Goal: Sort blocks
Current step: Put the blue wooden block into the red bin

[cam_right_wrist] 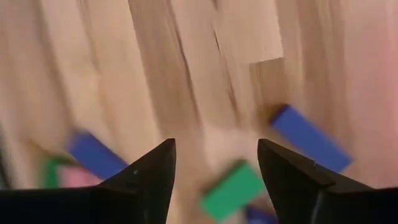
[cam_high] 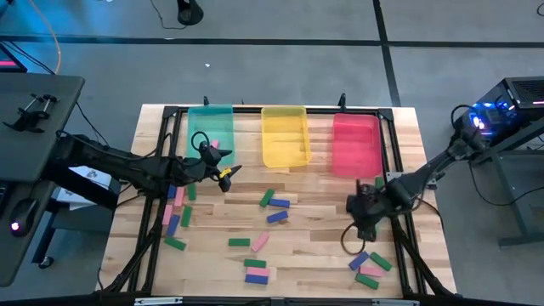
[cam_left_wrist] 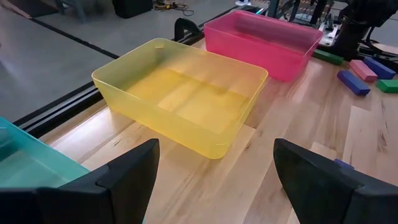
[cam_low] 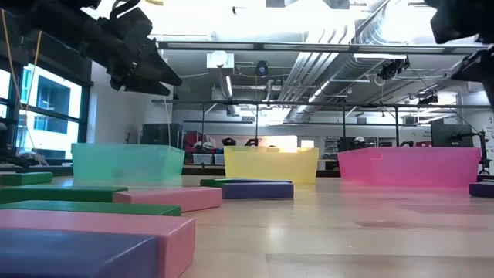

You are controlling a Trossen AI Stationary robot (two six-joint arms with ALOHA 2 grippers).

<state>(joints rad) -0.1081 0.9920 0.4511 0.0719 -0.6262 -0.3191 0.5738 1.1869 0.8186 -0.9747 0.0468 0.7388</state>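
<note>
Left hand [cam_high: 223,174]: released, fingers spread wide and empty; it hangs over the counter just in front of the teal tray [cam_high: 210,127].
Right hand [cam_high: 364,206]: fingers apart with nothing between them, above bare wood in front of the red tray [cam_high: 356,144]; its wrist view is smeared by motion.
Blocks: most lie loose on the counter [cam_high: 323,246]. One group sits near the left hand, one mid-counter, one at the near right corner.
Sorted so far: a pink block [cam_high: 214,144] lies in the teal tray; the yellow tray [cam_high: 284,136] looks empty.
Step in hand: judged to be the right hand lining up a fresh pick among the right-side blocks, such as the blue block [cam_right_wrist: 309,138] or green block [cam_right_wrist: 234,189].
Technique: settle the wrist before descending; straddle one block across its narrow width; avoid neighbours that touch it.
Risk: closing while moving may nudge the block aside.
</note>
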